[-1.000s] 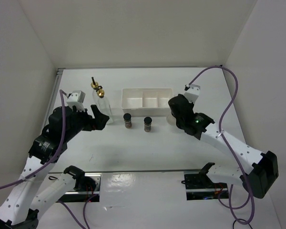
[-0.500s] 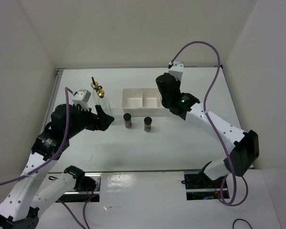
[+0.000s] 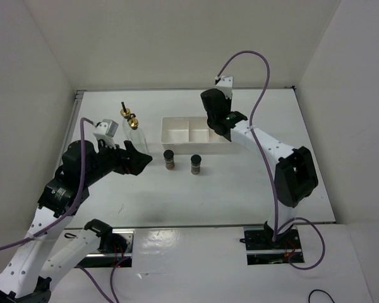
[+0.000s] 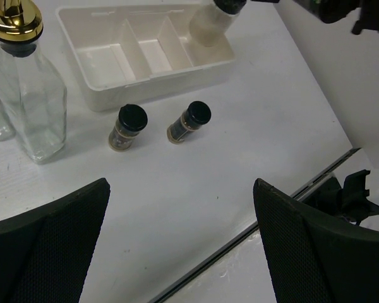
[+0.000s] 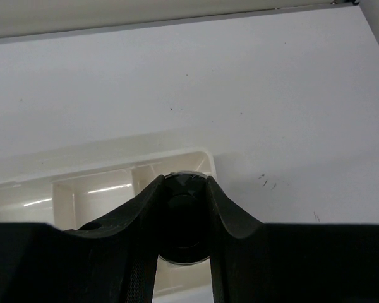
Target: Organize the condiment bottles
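At the tray (image 4: 153, 81), the right end effector (image 5: 183, 189) largely hides the whitish jar (image 4: 208, 28).

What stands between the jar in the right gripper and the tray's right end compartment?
Nothing visible: the right gripper holds the whitish jar right over that end of the tray, whose floor shows bare.

The worktop (image 3: 240, 183) and the three-part tray (image 3: 175, 134) are plain white; the two glass bottles (image 3: 138, 135) are clear with shiny gold tops, the two small spice jars (image 3: 168, 159) are brownish-dark under black caps, and the whitish jar (image 4: 208, 28) is a cloudy pale with a black cap. The left hand (image 3: 138, 156) and right hand (image 5: 184, 189) are black, the left one's pads (image 4: 57, 252) showing a fine mesh-like grain, while the arms (image 3: 262, 140) are white with black joints and carry purple cables (image 3: 245, 53)
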{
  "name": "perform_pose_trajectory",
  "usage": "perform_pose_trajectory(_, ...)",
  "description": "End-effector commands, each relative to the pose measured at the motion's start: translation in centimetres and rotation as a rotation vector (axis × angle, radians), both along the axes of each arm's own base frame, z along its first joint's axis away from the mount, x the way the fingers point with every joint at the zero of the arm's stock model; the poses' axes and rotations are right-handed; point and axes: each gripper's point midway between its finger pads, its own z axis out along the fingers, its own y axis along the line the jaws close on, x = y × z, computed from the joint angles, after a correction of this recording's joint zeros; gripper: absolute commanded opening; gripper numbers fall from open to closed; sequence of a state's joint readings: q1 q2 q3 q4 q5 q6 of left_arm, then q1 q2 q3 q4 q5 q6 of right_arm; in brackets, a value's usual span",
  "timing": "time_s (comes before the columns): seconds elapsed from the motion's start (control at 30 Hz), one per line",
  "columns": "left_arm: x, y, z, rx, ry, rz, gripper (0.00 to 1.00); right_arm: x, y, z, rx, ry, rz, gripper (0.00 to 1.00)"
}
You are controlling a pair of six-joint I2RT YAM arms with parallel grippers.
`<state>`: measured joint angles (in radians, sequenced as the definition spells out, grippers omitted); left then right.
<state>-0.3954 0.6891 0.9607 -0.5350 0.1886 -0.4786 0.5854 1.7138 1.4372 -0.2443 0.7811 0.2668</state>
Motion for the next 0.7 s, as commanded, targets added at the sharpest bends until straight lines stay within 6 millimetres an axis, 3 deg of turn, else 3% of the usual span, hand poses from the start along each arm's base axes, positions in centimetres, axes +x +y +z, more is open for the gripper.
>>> perform_pose_trajectory(0.0,-0.2,-0.9,1.8,-0.065,-0.055,-0.035,1.00,2.7,1.6,3.4,0.070,-0.124,0.006,0.00)
perform_pose_trajectory(0.33,0.7,-0.2,2.9,-0.053,-0.067,0.019,1.00,4.1,1.3,-0.5,0.092,-0.084,-0.011,0.00)
perform_pose_trajectory(0.5,1.0,0.2,3.9,-0.037,-0.093,0.036,1.00,3.7,1.5,-3.4,0.100,-0.050,-0.002,0.00)
perform_pose_trajectory(0.67,1.0,0.2,4.2,-0.037,-0.092,0.036,1.00,3.8,1.2,-4.6,0.121,-0.037,-0.015,0.00)
